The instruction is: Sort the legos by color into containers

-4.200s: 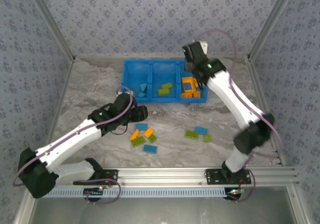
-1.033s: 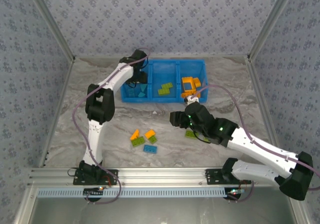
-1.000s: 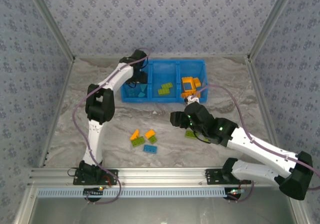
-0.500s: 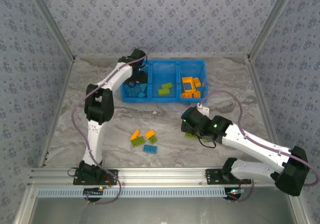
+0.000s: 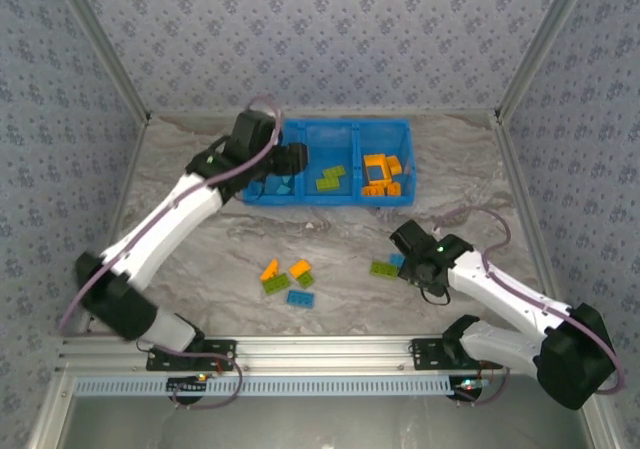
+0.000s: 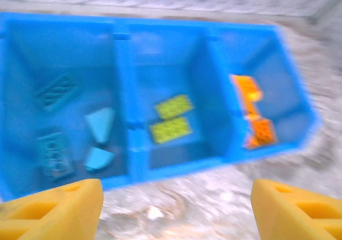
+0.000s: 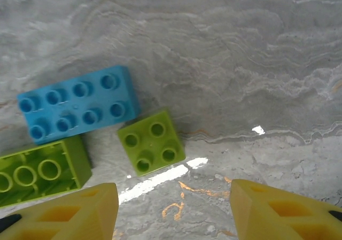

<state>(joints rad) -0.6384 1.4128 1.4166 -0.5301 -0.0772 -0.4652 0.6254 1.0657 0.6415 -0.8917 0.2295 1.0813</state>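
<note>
Left gripper (image 6: pixel 176 210) hangs above the bin (image 6: pixel 122 90), jaws wide apart, holding nothing. Right gripper (image 7: pixel 173 210), also spread and empty, hangs over bricks (image 7: pixel 151 142) short of the bin.

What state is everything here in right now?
Bin: upright, partly filled.
Bricks in the bin: sorted, with blue, green and orange in separate sections.
Bricks on the table: lying loose, colours mixed.
Left fingers: open, empty, above the bin.
Right fingers: open, empty, above loose bricks.

Glossy studded plastic legos (image 7: pixel 151 142), smooth blue plastic bin (image 6: pixel 122 90) (slightly shiny), polished marbled tabletop (image 7: pixel 240 63)
</note>
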